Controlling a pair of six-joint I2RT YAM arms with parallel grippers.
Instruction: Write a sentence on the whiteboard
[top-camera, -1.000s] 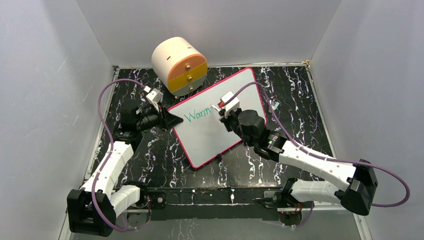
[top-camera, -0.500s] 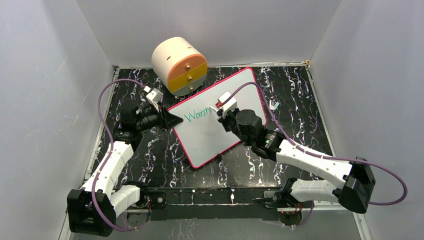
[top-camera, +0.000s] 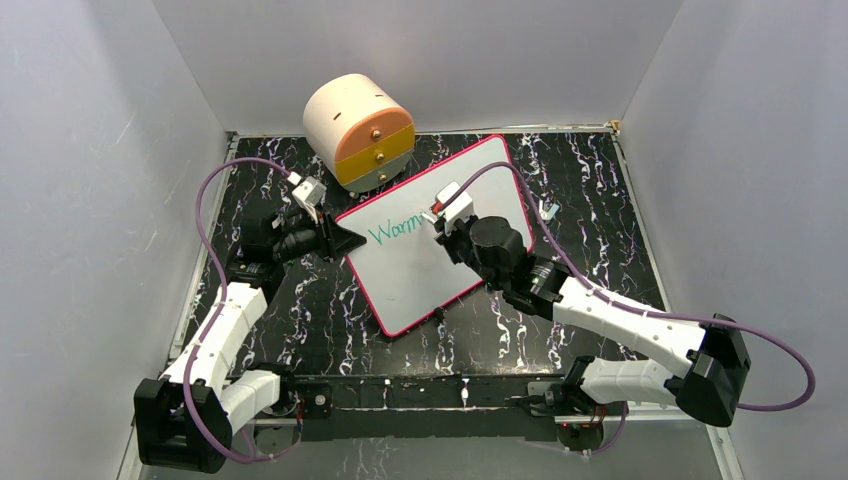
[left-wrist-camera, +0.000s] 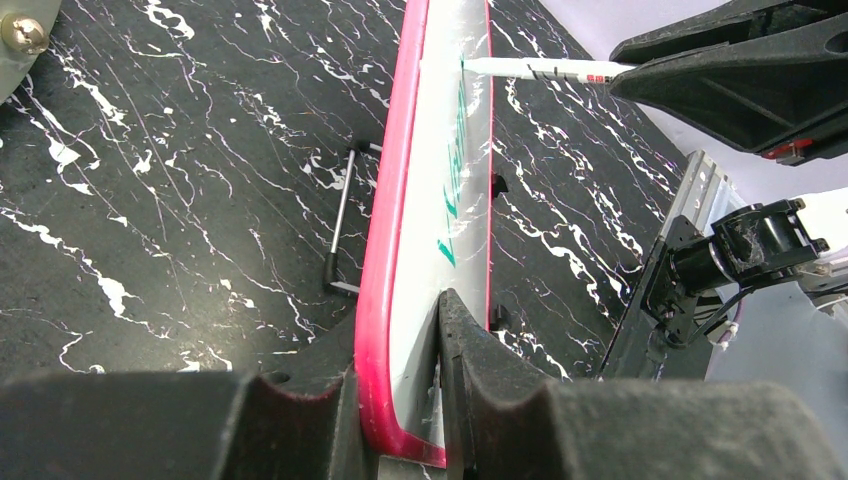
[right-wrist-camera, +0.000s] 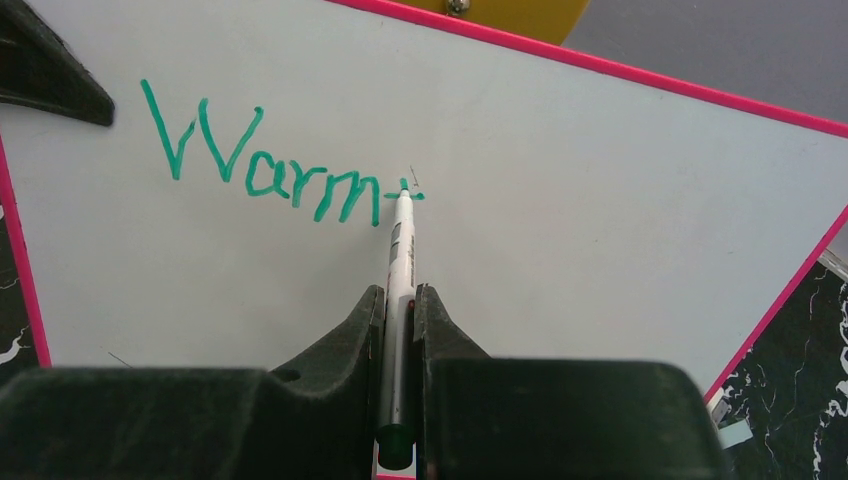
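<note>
The whiteboard (top-camera: 420, 275) sits skewed on the counter (top-camera: 590, 210), its long axis running from near left to far right. The left hand (left-wrist-camera: 400, 395) is clamped on its left rim. The right hand (right-wrist-camera: 400, 302) grips a marker (right-wrist-camera: 402, 250) that points away, tip on a short stroke ending the sentence (right-wrist-camera: 265, 160), so far "Warm". The right arm has edged slightly left since a second ago; the whiteboard is unmoved.

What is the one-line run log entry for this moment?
left gripper: shut on whiteboard edge | right gripper: shut on marker, tip on whiteboard | sentence: "Warm" so far
</note>
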